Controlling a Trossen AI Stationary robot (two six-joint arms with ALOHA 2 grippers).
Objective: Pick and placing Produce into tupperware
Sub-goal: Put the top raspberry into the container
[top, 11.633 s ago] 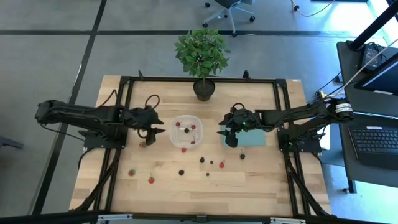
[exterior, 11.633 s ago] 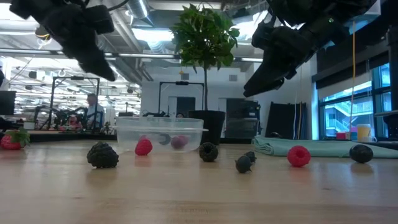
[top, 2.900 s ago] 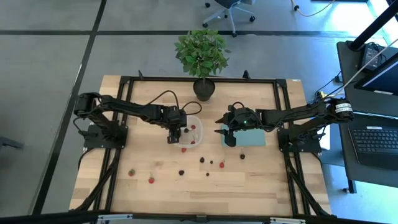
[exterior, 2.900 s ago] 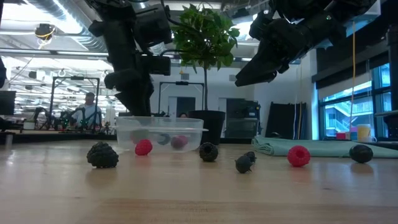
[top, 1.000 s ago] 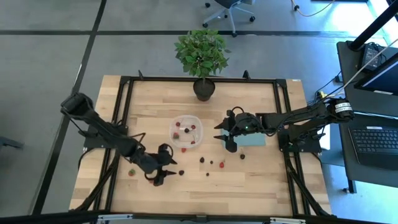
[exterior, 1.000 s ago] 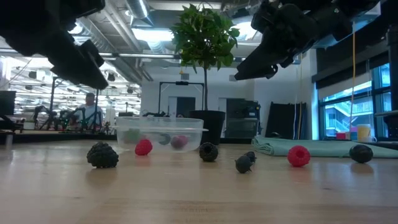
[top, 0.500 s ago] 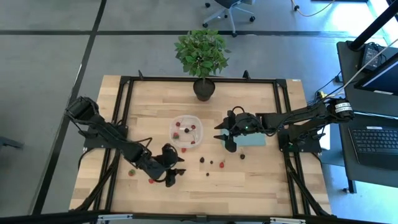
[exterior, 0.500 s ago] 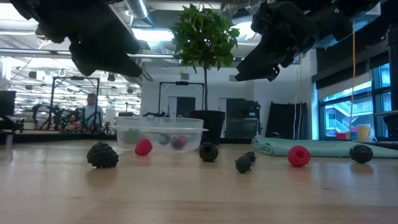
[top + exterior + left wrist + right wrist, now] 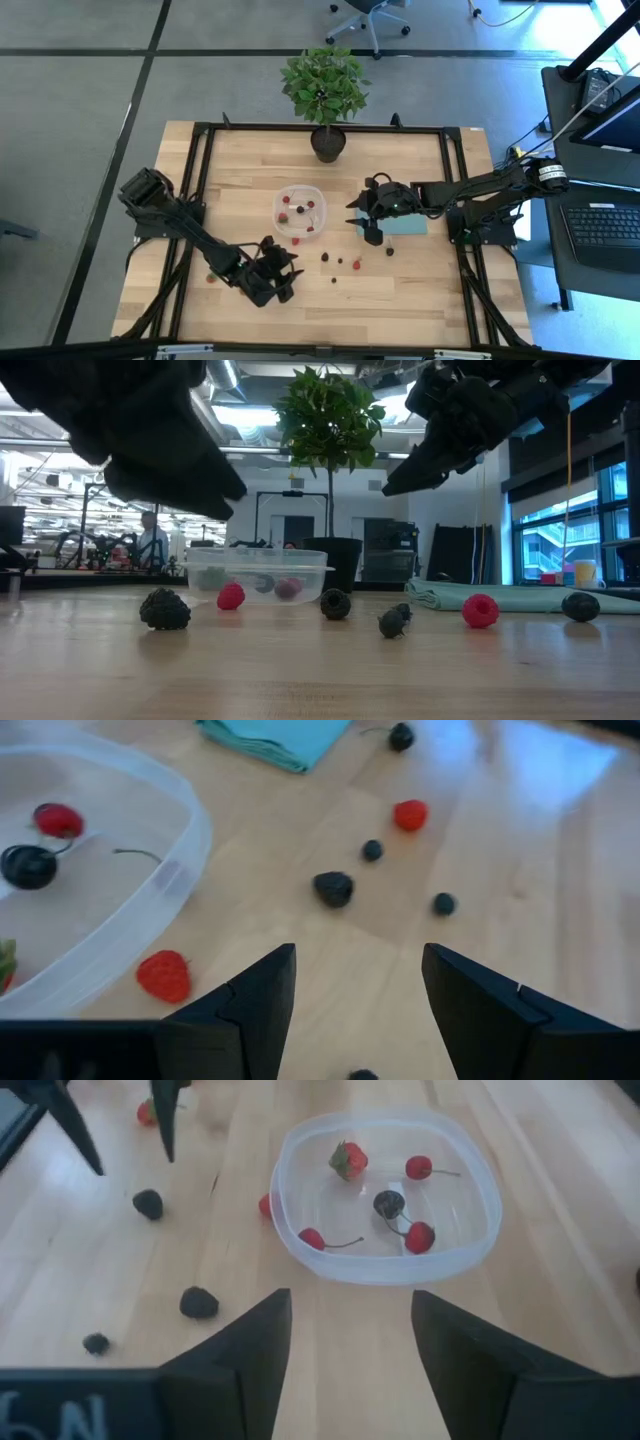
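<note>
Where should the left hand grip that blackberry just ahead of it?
Across the blackberry's widest middle, coming straight down. It is small, roundish and free on the wood, with nothing touching it. The left hand is open and empty, so closing on opposite sides should work.

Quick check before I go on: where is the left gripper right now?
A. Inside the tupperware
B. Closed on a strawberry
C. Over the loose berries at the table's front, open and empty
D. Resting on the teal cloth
C. In the high view the left gripper is at the table's front, away from the tupperware; its wrist view shows its fingers spread with nothing between them.
</note>
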